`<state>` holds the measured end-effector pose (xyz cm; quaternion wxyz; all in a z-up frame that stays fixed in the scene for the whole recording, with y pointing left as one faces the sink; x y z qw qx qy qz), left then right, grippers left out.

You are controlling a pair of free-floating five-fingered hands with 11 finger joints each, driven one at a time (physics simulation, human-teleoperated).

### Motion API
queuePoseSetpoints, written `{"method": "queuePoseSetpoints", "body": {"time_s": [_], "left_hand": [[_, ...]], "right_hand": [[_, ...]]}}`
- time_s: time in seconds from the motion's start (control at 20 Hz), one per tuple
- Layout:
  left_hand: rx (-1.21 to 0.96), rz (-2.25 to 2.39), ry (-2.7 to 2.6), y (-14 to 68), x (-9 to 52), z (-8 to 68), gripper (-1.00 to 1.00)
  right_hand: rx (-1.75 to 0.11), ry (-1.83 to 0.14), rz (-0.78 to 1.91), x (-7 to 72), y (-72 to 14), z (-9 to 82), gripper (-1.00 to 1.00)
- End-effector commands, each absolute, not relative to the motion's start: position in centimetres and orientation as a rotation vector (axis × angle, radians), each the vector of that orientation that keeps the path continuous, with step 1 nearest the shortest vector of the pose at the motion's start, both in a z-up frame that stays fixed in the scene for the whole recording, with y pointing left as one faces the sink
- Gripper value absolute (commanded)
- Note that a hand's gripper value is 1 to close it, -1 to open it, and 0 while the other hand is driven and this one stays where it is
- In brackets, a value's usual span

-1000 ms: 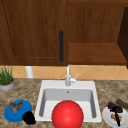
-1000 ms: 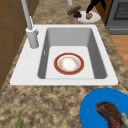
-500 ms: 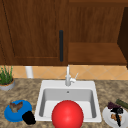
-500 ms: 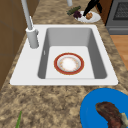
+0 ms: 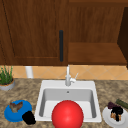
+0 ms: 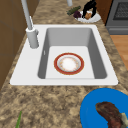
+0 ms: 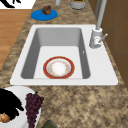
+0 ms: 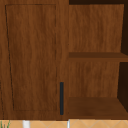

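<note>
While the cabinet (image 8: 32,60) with its dark handle (image 5: 61,46) is seen at 12 o'clock above the sink (image 5: 41,100), the table (image 6: 50,105) is spread around the basin. At the sink's 12 o'clock rim the faucet (image 5: 67,77) is mounted. A white dish with a red rim (image 5: 67,115) is set on the sink floor. A blue plate (image 5: 10,115) with brown food (image 5: 16,107) is placed on the table at 9 o'clock of the sink, and a white plate (image 5: 107,118) with grapes (image 7: 33,105) at 3 o'clock. The right hand (image 5: 116,112) is held over the white plate, its fingers curled on a brown piece of bread (image 5: 114,116). The left hand (image 5: 28,117) is kept at the blue plate's 4 o'clock edge; whether its fingers are apart or together cannot be told. A plant (image 5: 6,78) is stood at far 9 o'clock.
</note>
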<state>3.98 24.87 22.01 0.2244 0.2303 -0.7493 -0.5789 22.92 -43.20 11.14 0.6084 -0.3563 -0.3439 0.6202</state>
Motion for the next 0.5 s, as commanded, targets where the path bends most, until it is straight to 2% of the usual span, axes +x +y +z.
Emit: {"method": "queuePoseSetpoints", "body": {"time_s": [0.0,0.45], "left_hand": [[0.635,-1.597,-2.068,24.9,4.0,22.0,0.0],[0.635,-1.597,-2.068,24.9,4.0,22.0,0.0]], "right_hand": [[-0.82,-0.751,1.473,22.6,-43.3,8.6,1.0],[-0.885,-0.852,1.39,23.8,-41.9,12.0,1.0]]}}
